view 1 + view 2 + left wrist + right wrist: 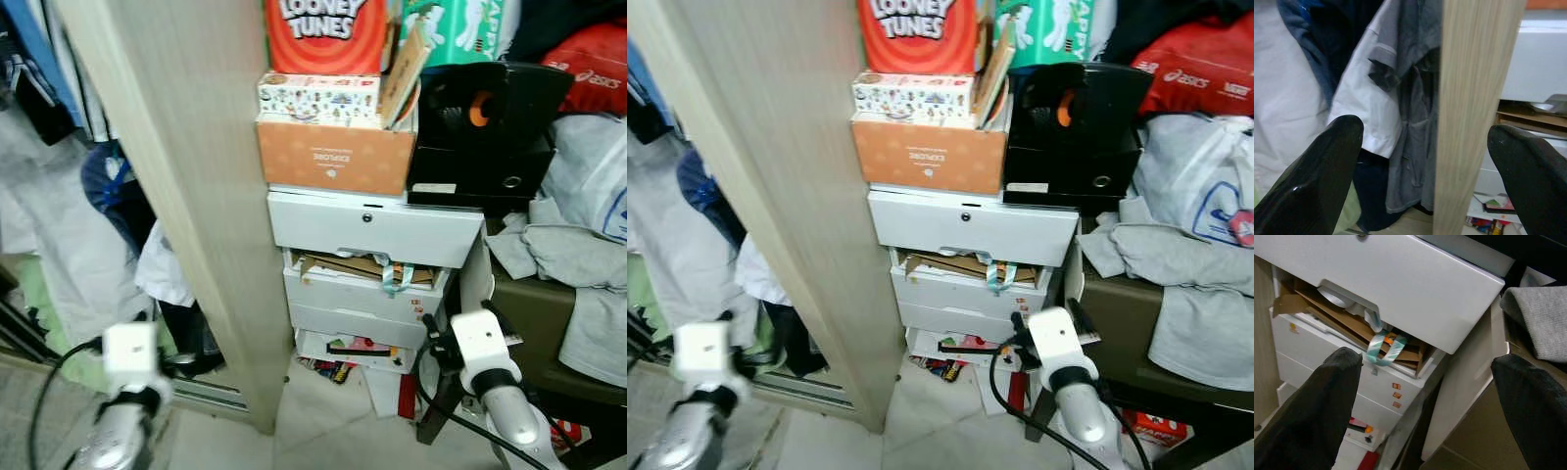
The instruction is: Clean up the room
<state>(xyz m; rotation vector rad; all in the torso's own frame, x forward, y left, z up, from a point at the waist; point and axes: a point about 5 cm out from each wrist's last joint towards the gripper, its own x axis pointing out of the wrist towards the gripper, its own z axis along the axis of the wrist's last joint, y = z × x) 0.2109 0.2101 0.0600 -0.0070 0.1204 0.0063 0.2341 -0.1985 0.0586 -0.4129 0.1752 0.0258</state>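
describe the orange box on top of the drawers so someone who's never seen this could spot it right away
Start at the tall pale wooden panel; just to its right stands a white drawer unit. The orange cardboard box sits on top of it, left of a black case. It alone is orange with small white lettering, and a patterned box rests in its open top.

White drawer unit (372, 230) under an orange cardboard box (333, 157) and black case (485, 137).

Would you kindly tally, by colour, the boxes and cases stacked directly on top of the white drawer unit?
Orange box: 1
Black case: 1
Total: 2, both resting above the white drawer unit.
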